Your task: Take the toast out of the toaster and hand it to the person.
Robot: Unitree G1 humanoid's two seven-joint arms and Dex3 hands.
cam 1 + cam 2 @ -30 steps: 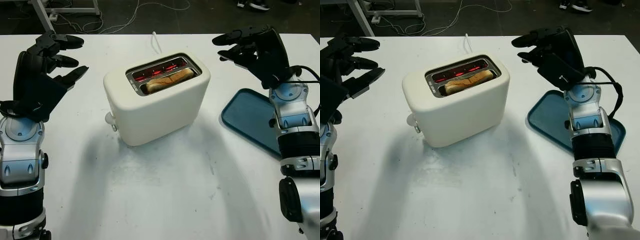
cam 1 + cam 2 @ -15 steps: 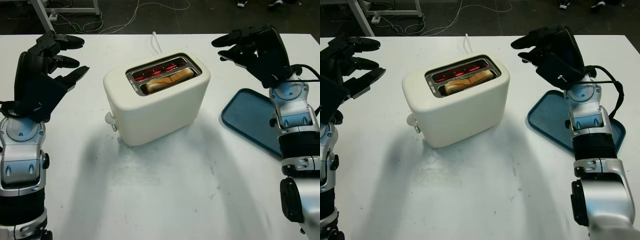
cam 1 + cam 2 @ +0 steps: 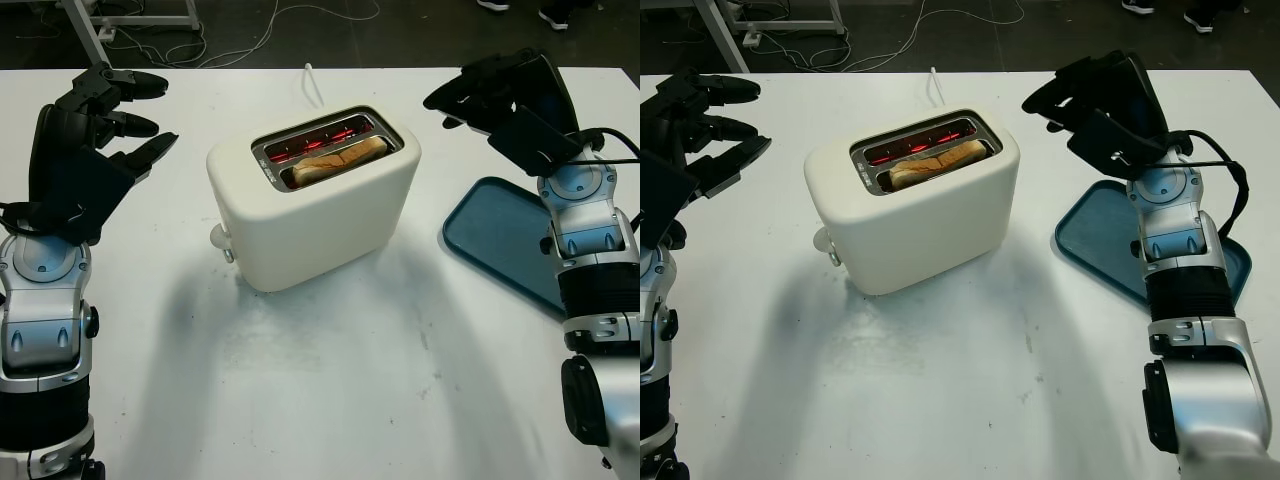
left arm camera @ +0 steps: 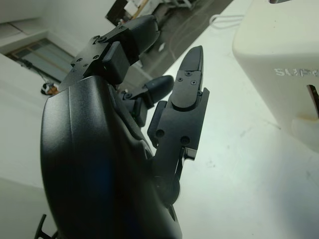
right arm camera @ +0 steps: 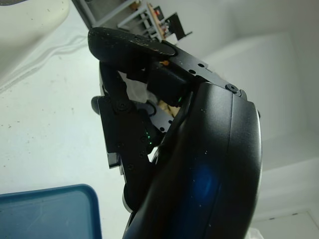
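Cream plastic, rounded at every corner, the two-slot toaster sits near the middle of the white table, turned at an angle. One golden-brown slice of toast stands in its nearer slot, its top edge just above the rim, while the farther slot glows red. Wide bare tabletop lies on both sides of the toaster and in front of it. The black left hand is raised off to the toaster's left, well apart from it, open and holding nothing. The black right hand is up at the toaster's right, near its far corner, fingers curled inward around nothing. Below that arm a blue rectangular tray lies flat close to the table's right edge.
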